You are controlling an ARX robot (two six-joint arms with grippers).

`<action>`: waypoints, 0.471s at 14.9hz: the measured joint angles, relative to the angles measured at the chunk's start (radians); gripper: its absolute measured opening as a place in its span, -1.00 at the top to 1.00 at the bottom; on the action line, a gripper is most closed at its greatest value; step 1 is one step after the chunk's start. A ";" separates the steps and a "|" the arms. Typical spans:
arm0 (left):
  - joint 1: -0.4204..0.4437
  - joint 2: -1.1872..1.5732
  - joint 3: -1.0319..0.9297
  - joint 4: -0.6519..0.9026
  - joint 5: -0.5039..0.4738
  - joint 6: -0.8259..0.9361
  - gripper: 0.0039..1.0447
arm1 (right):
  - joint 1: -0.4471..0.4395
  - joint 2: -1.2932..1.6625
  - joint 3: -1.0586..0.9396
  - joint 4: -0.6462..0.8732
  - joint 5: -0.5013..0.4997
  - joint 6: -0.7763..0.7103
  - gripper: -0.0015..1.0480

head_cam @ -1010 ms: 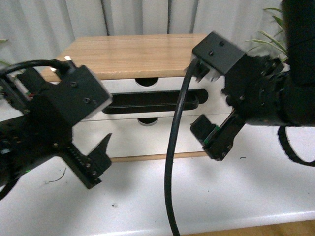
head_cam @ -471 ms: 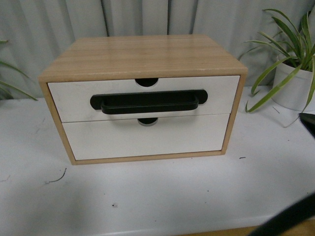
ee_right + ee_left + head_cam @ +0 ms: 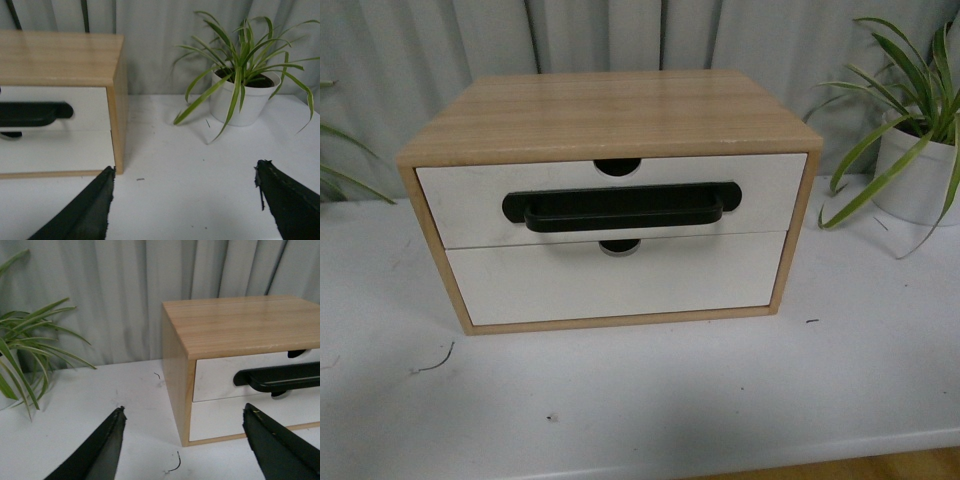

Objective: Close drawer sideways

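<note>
Both arms have been withdrawn from the front view, where a second ago they were crowded before the cabinet (image 3: 610, 110); even the dark slivers seen at 4 o'clock half a second ago are gone. The drawer (image 3: 470, 205) is seated in the cabinet's upper slot, its white front flush with the wood frame, with the black handle (image 3: 620, 209) across its middle and the notch (image 3: 618, 166) at its 12 o'clock. A plain front (image 3: 620, 280) is set at 6 o'clock of the drawer, also flush. The cabinet is stood on a white table (image 3: 670, 400), with a potted plant (image 3: 920, 160) at 3 o'clock and leaves (image 3: 340, 170) at 9 o'clock. The left gripper (image 3: 183, 411) is shown with fingers (image 3: 100, 450) spread wide and nothing gripped; the right gripper (image 3: 185, 167) is likewise spread apart, clear of the cabinet
</note>
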 joint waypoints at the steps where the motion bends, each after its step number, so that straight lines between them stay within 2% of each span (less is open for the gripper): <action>1: 0.002 -0.037 -0.012 -0.016 -0.017 0.000 -0.18 | -0.034 -0.017 -0.056 0.111 -0.045 0.029 -0.53; 3: 0.005 -0.100 -0.041 -0.058 -0.021 0.000 0.30 | -0.098 -0.122 -0.085 0.079 -0.101 0.051 -0.04; 4: 0.005 -0.124 -0.048 -0.079 -0.021 0.000 0.51 | -0.116 -0.129 -0.110 0.142 -0.121 0.055 0.17; 6: 0.005 -0.188 -0.061 -0.121 -0.021 -0.001 0.98 | -0.159 -0.196 -0.125 0.043 -0.166 0.058 0.66; 7: 0.005 -0.201 -0.079 -0.088 -0.021 0.002 0.97 | -0.175 -0.259 -0.125 -0.002 -0.183 0.058 0.90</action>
